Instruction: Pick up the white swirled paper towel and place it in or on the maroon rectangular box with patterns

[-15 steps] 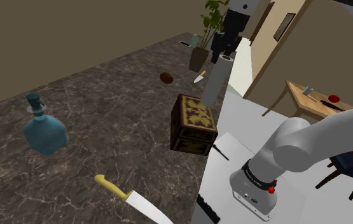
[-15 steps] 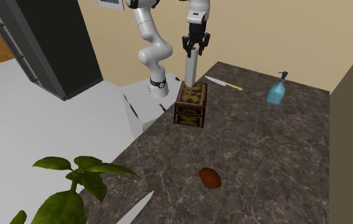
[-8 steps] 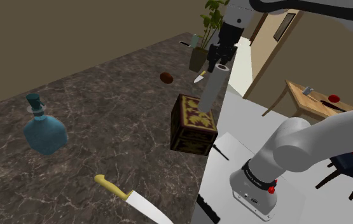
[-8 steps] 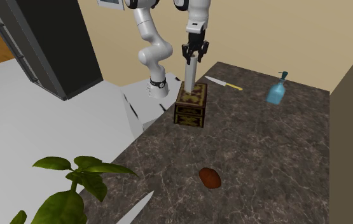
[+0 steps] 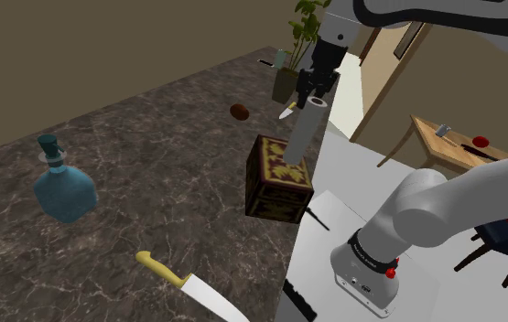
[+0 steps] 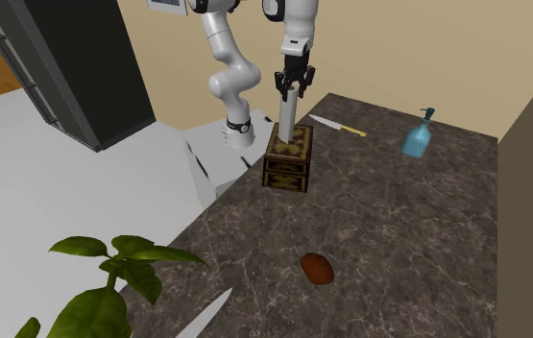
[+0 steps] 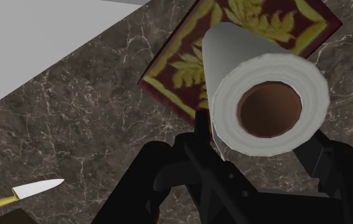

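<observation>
My gripper [image 5: 314, 88] is shut on the top end of a white paper towel roll [image 5: 304, 130], which hangs almost upright. The roll's lower end is at the top face of the maroon box with yellow leaf patterns [image 5: 279, 179], near the edge on the stand's side; I cannot tell whether it touches. In the second exterior view the gripper [image 6: 291, 84] holds the roll [image 6: 287, 111] right over the box [image 6: 288, 158]. Through the wrist camera the roll's end with its brown core [image 7: 267, 108] sits between the fingers [image 7: 200, 130], with the box lid [image 7: 187, 70] beneath.
On the dark marble counter [image 5: 151, 146] stand a blue bottle [image 5: 62, 188], a yellow-handled knife [image 5: 188, 285], a small brown object [image 5: 240, 112] and a second knife [image 5: 286, 111]. A potted plant [image 5: 303, 37] is at the far end. The counter's edge runs beside the box.
The gripper has come down a little with the roll, bringing its lower end closer onto the box top. Nothing else moved.
</observation>
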`<state>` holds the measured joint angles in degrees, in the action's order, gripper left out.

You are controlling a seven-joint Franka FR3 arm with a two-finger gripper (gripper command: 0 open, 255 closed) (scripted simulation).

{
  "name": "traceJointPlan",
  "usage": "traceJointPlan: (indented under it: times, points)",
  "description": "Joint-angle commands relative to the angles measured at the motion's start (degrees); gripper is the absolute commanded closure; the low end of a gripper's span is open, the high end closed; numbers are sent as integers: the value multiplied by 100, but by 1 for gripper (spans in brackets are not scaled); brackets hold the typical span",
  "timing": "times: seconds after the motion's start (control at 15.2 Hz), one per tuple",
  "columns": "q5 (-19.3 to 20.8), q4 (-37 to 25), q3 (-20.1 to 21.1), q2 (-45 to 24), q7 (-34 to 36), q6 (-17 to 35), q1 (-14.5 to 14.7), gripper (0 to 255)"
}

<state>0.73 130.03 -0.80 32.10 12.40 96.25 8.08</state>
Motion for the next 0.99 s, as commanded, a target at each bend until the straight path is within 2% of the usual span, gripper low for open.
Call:
traceJointPlan:
  times: [0.0,0.07,0.13,0.46,0.73,0.92]
  points:
    - [0,1,0,0,0,1,0,255]
    - [0,1,0,0,0,1,0,255]
    - [0,1,0,0,0,1,0,0]
    - [0,1,0,0,0,1,0,0]
    - [-5,-845,6,-144,-2,-700,3,0]
    - [-5,-844,6,-144,-2,-700,3,0]
